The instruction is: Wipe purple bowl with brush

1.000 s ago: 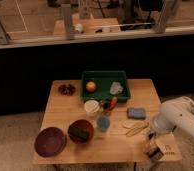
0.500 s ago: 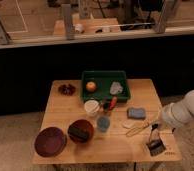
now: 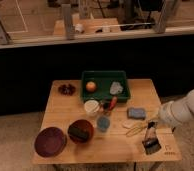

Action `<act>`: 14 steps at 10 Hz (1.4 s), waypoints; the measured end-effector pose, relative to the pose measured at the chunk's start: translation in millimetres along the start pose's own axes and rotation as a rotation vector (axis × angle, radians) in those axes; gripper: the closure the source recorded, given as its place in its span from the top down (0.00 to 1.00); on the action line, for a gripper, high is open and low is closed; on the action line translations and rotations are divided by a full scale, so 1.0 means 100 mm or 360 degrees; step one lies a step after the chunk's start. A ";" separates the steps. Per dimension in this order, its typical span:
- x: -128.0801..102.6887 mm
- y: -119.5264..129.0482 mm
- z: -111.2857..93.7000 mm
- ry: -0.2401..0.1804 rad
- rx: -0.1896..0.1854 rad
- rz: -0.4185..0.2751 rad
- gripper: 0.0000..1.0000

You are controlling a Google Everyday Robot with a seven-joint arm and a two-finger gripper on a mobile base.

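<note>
A light wooden table point(image 3: 60, 112) stands in front of a dark low wall. At its near left corner sits the wide, shallow, dark purple bowl point(image 3: 50, 141), upright and with nothing in it. Touching its right side is a deeper red-brown bowl point(image 3: 81, 131) with a dark blocky sponge point(image 3: 79, 132) lying inside. Farther back on the left, near the table's far edge, is a small dark round item point(image 3: 66, 89), too indistinct to name.

A green rectangular plastic tray point(image 3: 106, 73) sits at the middle of the far edge and holds an orange ball-like fruit point(image 3: 91, 86) on its left and a crumpled pale grey item point(image 3: 116, 88) on its right. Just in front of the tray stand a white round cup point(image 3: 92, 107) and a red-handled tool point(image 3: 112, 104), with a small blue cup point(image 3: 103, 123) nearer the camera.

To the right lie a flat blue-grey pad point(image 3: 137, 113) and a thin yellow utensil point(image 3: 135, 129).

At the near right corner the pale-handled brush with a dark bristle head point(image 3: 151, 145) hangs roughly upright, head down above the tabletop, well apart from the purple bowl. The dark gripper point(image 3: 151, 129) is directly above it, at the end of the white arm point(image 3: 182, 112) reaching in from the right. The claw is clenched on the brush.
</note>
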 end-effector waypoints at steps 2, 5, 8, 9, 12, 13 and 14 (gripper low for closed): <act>0.00 0.00 0.00 0.0000 0.0000 0.0000 0.00; -0.01 -0.12 0.03 0.0023 0.0014 -0.0026 0.00; -0.12 -0.75 0.14 0.0057 0.0097 -0.0103 0.00; -0.18 -0.96 0.18 0.0054 0.0131 -0.0127 0.00; -0.42 -1.74 0.21 0.0021 0.0313 -0.0212 0.00; -0.54 -2.05 0.19 -0.0001 0.0406 -0.0247 0.00; -0.66 -2.30 0.17 -0.0027 0.0480 -0.0279 0.00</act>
